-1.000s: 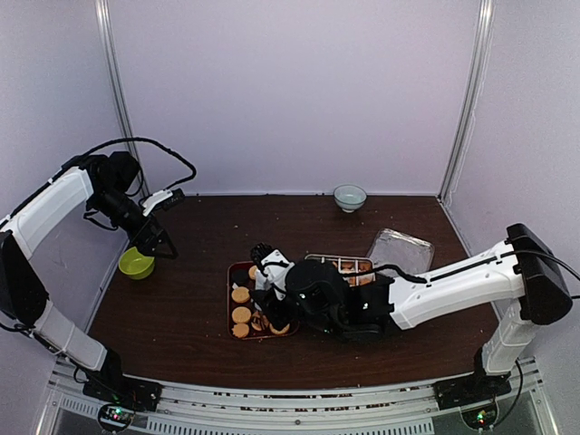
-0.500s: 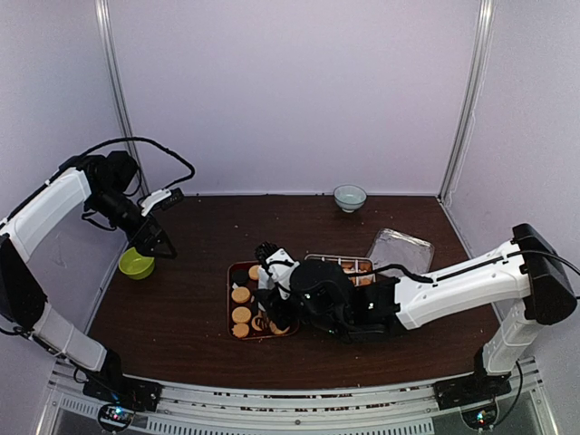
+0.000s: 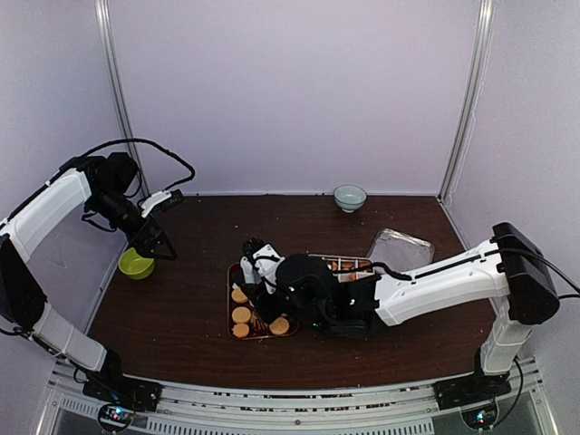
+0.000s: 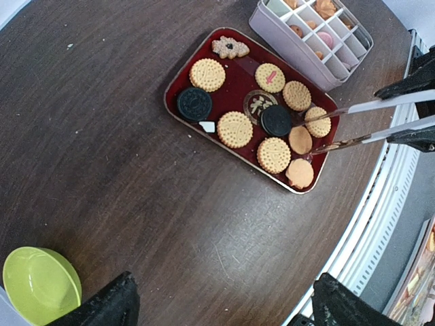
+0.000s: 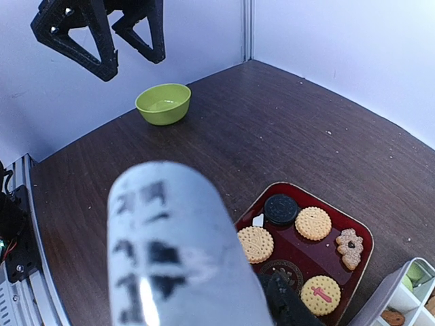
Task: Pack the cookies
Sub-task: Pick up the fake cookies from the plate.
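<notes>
The cookies (image 4: 235, 129) lie on a dark red tray (image 4: 178, 85): round golden ones, two dark brown, one flower-shaped. More cookies fill a pale divided box (image 4: 309, 58) right of the tray. My right gripper (image 4: 410, 112) is shut on metal tongs (image 4: 370, 123), whose tips stand either side of a plain golden cookie (image 4: 300, 140); I cannot tell if they pinch it. In the right wrist view the tongs' blurred handle (image 5: 177, 251) hides much of the tray (image 5: 363, 234). My left gripper (image 4: 224, 305) hangs open, empty, high over bare table near the left wall.
A green bowl (image 3: 136, 264) sits at the table's left edge under the left gripper (image 3: 152, 239). A pale bowl (image 3: 350, 197) stands at the back wall, and a clear plastic lid (image 3: 399, 249) lies right of the box (image 3: 344, 265). Crumbs dot the dark table.
My right arm has shifted a little to the left over the tray with the tongs. The left arm has stayed where it was.
</notes>
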Controlling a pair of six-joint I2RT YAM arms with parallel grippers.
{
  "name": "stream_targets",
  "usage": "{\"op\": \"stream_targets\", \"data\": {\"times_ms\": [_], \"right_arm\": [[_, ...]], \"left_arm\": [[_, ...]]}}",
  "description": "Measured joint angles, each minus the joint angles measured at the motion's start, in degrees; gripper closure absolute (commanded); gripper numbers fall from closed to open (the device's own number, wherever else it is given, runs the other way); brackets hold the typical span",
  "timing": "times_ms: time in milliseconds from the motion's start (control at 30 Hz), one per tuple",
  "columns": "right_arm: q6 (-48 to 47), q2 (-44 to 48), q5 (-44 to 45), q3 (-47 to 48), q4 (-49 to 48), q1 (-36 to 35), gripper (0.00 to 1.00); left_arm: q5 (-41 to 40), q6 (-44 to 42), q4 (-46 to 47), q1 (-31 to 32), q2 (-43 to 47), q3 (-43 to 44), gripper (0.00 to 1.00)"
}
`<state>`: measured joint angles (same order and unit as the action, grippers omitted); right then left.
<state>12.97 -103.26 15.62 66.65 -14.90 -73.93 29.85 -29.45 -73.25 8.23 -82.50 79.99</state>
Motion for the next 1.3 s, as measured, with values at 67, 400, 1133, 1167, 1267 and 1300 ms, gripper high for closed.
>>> {"op": "stream_targets", "data": {"times_ms": [67,400,1133,1167,1267,1300], "right_arm": [[-0.6,-1.1,-0.6,1.4,0.1,0.1,0.60],[-2.8,-3.5,-2.5,4.4,1.1,0.5,0.60],[-5.3,-3.5,-0.2,3.2,-0.1,1.9,0.82],[-5.3,-3.3,-0.2,3.2,0.2,1.9,0.83],[-5.3,-2.7,-0.2,3.3,1.1,2.0,0.88],[-5.4,-2.3,-0.2,3.3,1.4,2.1,0.89]], "left_arm": [[0.0,0.0,0.0,0.0,0.1,0.0,0.09],[0.0,-0.2,0.0,0.0,0.5,-0.3,0.10],[0.4,-0.3,0.0,0.0,0.5,-0.9,0.10],[0.4,-0.3,0.0,0.0,0.5,-0.9,0.10],[0.5,-0.3,0.0,0.0,0.5,-0.9,0.10],[0.6,-0.3,0.0,0.0,0.5,-0.9,0.10]]}}
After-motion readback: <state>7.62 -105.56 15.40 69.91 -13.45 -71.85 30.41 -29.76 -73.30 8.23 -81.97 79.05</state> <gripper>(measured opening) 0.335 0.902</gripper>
